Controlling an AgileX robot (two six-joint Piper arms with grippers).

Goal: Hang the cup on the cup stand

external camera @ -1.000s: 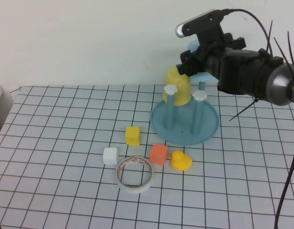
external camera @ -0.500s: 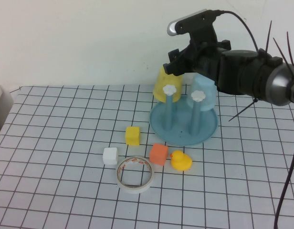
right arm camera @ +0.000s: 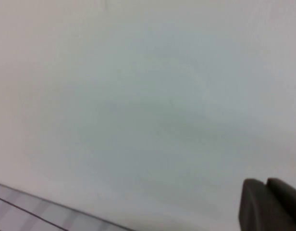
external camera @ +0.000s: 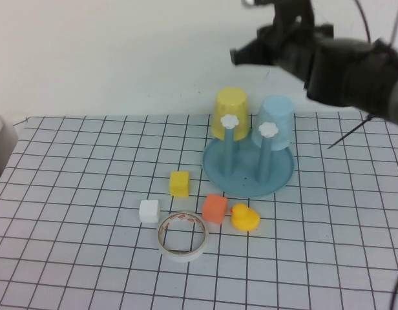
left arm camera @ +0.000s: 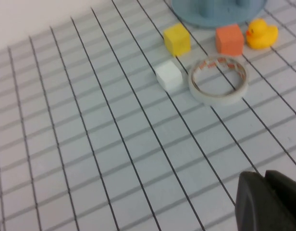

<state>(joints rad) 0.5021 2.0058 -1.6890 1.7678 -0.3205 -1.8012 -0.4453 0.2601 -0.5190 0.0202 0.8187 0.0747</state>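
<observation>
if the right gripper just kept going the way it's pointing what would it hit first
Probably nothing on the table. The right gripper is raised above the cup stand, aimed toward the bare wall. That wall looks first in line, though depth is unclear. The left gripper hangs over the table.

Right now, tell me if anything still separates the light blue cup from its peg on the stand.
Nothing visible: the light blue plastic cup sits inverted on the teal stand. Right hand hangs above; left hand is elsewhere.
</observation>
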